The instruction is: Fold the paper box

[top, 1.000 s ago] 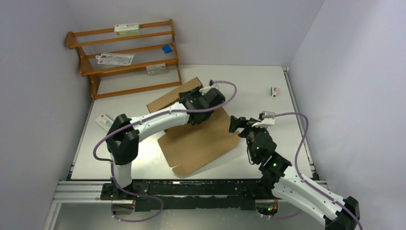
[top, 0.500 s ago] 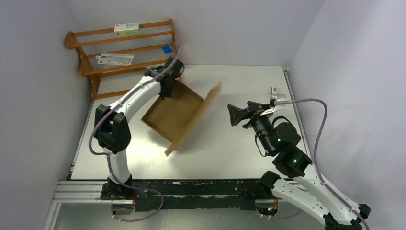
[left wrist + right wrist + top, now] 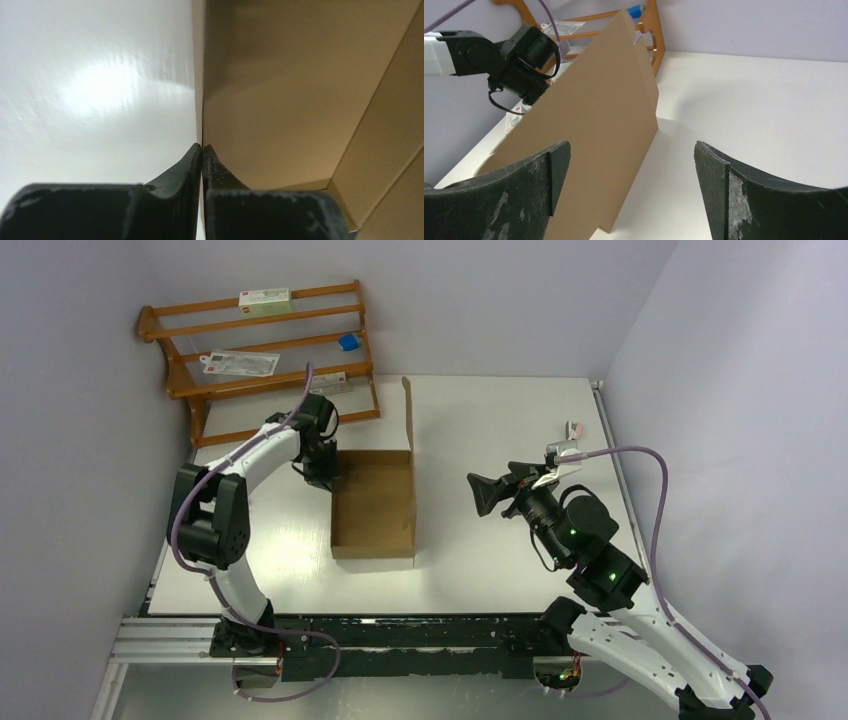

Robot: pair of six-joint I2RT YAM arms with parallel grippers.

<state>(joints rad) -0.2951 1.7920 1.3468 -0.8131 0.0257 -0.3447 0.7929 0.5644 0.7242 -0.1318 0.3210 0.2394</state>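
The paper box [image 3: 375, 502] is a shallow brown cardboard tray in the middle of the table. Its lid flap [image 3: 409, 440] stands upright along the tray's right side. My left gripper [image 3: 324, 476] is at the tray's far left corner, shut on the thin left wall. In the left wrist view the fingertips [image 3: 202, 148] pinch that wall's edge, with the tray's inside [image 3: 280, 100] to the right. My right gripper [image 3: 482, 494] is open and empty, right of the box and apart from it. In the right wrist view [image 3: 631, 165] it faces the lid's outer face [image 3: 589, 130].
A wooden rack [image 3: 265, 360] with white packets and a small blue item stands at the back left, close behind my left arm. A small white object [image 3: 573, 430] lies near the table's right edge. Walls close in on left, back and right.
My left arm has swung left, dragging and turning the box square to the table. The lid has risen from flat to upright. My right gripper has moved up.
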